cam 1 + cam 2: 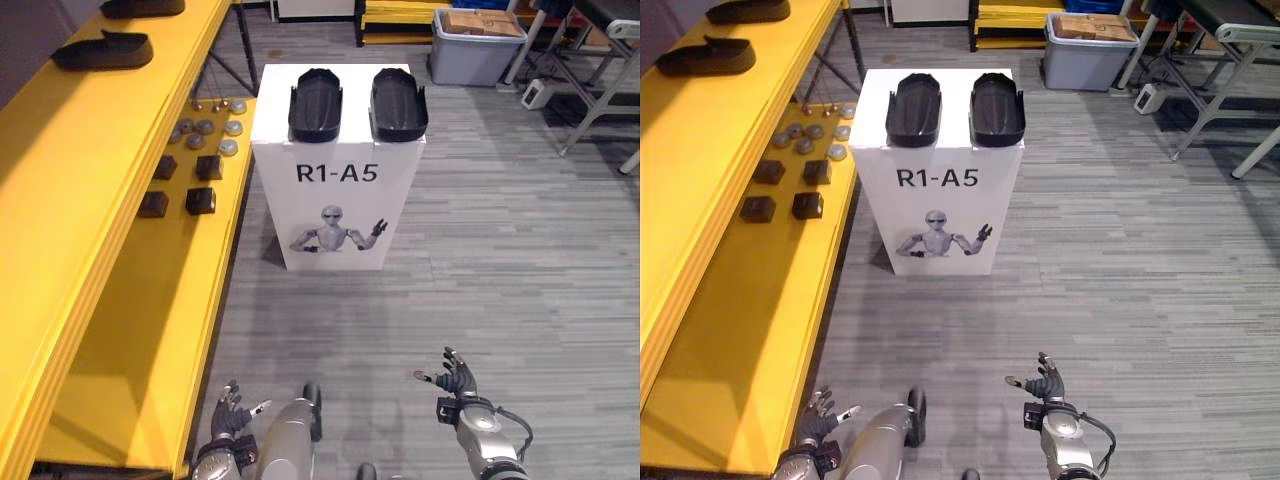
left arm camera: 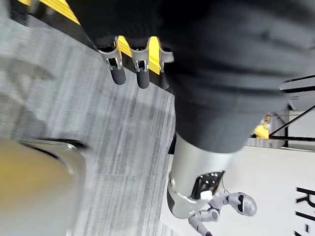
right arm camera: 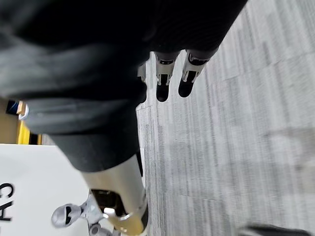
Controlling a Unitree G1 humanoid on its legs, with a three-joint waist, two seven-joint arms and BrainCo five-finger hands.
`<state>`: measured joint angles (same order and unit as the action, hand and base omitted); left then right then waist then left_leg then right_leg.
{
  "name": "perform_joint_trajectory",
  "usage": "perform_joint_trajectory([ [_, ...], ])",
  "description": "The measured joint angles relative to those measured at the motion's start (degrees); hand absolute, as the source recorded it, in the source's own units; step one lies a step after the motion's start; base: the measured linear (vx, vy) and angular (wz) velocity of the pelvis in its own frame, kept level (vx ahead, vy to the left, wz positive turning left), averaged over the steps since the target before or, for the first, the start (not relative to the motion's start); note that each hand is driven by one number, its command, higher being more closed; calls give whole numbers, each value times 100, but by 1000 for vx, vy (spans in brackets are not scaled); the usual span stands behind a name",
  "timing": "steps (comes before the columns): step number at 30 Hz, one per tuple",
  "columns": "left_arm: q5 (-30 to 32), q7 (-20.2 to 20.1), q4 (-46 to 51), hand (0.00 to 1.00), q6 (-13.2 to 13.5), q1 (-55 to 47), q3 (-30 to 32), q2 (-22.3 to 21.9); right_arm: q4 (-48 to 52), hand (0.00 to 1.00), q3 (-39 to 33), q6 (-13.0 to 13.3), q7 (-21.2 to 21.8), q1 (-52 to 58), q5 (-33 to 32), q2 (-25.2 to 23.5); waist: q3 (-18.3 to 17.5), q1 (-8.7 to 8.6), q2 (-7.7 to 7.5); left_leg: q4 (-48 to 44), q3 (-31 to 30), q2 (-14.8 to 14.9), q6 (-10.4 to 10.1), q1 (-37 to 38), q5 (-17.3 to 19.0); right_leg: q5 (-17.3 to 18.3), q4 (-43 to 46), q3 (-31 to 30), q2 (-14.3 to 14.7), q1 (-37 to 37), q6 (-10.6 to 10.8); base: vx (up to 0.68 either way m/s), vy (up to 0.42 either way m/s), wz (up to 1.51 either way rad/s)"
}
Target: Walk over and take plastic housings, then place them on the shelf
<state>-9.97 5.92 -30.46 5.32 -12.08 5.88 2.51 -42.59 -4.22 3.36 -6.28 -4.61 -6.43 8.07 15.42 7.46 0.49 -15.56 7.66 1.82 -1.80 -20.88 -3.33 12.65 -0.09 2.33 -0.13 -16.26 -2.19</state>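
Two black plastic housings lie side by side on top of a white pedestal (image 1: 337,215) ahead: the left housing (image 1: 316,104) and the right housing (image 1: 399,102). Two more black housings (image 1: 104,50) rest on the top board of the yellow shelf (image 1: 70,210) along my left. My left hand (image 1: 232,412) hangs low at the bottom of the eye views, fingers relaxed and empty. My right hand (image 1: 455,377) is low at the bottom right, also open and holding nothing. Both hands are well short of the pedestal.
The shelf's lower board (image 1: 190,290) carries several small dark blocks (image 1: 200,200) and round grey metal discs (image 1: 228,147). A grey bin (image 1: 478,45) holding a cardboard box stands at the back right. Metal frame legs (image 1: 590,110) cross the far right. Grey floor (image 1: 500,260) lies open around the pedestal.
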Motion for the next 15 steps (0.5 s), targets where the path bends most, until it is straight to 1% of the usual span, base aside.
perform_joint_trajectory([
  [1,1,4,-2,0,-5,24,74,-49,-37,0,0,0,4,-4,7,-8,-8,-4,-92,-237,18,-122,190,-43,122,111,254,-3,-143,4,158,696,248,-10],
  [2,1,2,-46,0,-13,27,106,-119,-100,0,-19,-1,2,-8,22,0,-7,-10,-106,-516,78,-187,385,24,406,266,956,-16,-275,159,404,648,235,-17],
  [3,0,-3,-160,0,-14,15,106,-115,-154,0,-3,-1,9,11,28,-31,-7,1,-110,-615,174,-207,432,271,698,313,2252,-36,-375,578,572,613,241,-22],
  [4,-1,-3,-246,0,-20,18,107,-83,-192,0,-5,-1,10,8,28,-65,-4,-15,-119,-644,195,-228,455,422,832,205,3030,-13,-442,846,769,471,210,-21],
  [5,-3,4,-366,0,-56,32,89,27,-274,0,0,-1,18,-3,38,-144,12,-71,-176,-669,204,-325,475,798,1054,-13,4510,-1,-613,1367,1207,482,174,1],
  [6,-3,11,-445,0,-65,70,50,122,-402,0,40,-4,36,52,72,-169,17,-108,-197,-663,174,-390,563,1194,1249,6,5563,112,-728,1741,1162,489,145,12],
  [7,-6,20,-442,0,-61,70,42,143,-448,0,75,-6,38,85,102,-169,10,-131,-187,-642,147,-395,575,1380,1333,44,5818,246,-782,1908,1075,495,103,19],
  [8,-14,40,-439,0,-46,71,37,178,-472,0,191,-5,48,131,141,-176,-12,-183,-186,-479,89,-395,599,1743,1454,122,5833,603,-907,2248,917,478,80,24],
  [9,-19,52,-440,0,-44,92,39,248,-470,0,275,-4,70,146,150,-188,-36,-241,-190,-293,-8,-384,593,1998,1497,190,5481,883,-952,2576,813,562,58,38],
  [11,-76,46,-434,0,-36,153,42,283,-473,0,265,-6,82,175,150,-182,-33,-326,-182,-101,-183,-353,586,2265,1508,198,4594,1043,-910,2857,822,374,-1,49],
  [12,-118,49,-431,0,-33,176,43,273,-474,0,256,-6,81,196,150,-168,-29,-380,-170,-7,-328,-329,542,2421,1533,172,3882,1053,-848,2940,804,418,-64,66],
  [13,-123,51,-427,0,-31,191,46,275,-479,0,238,-6,80,250,150,-166,-32,-384,-176,63,-488,-284,403,2588,1616,97,2915,877,-689,2986,759,634,-122,78],
  [14,-122,56,-431,0,-33,185,51,280,-491,0,230,-6,80,299,149,-177,-62,-361,-227,71,-629,-267,211,2719,1739,-246,2059,642,-577,2991,697,540,-136,67],
  [15,-119,60,-433,0,-33,162,52,282,-496,0,230,-7,80,318,150,-185,-87,-356,-268,63,-696,-266,150,2780,1797,-544,1742,549,-532,2983,643,532,-191,77],
])
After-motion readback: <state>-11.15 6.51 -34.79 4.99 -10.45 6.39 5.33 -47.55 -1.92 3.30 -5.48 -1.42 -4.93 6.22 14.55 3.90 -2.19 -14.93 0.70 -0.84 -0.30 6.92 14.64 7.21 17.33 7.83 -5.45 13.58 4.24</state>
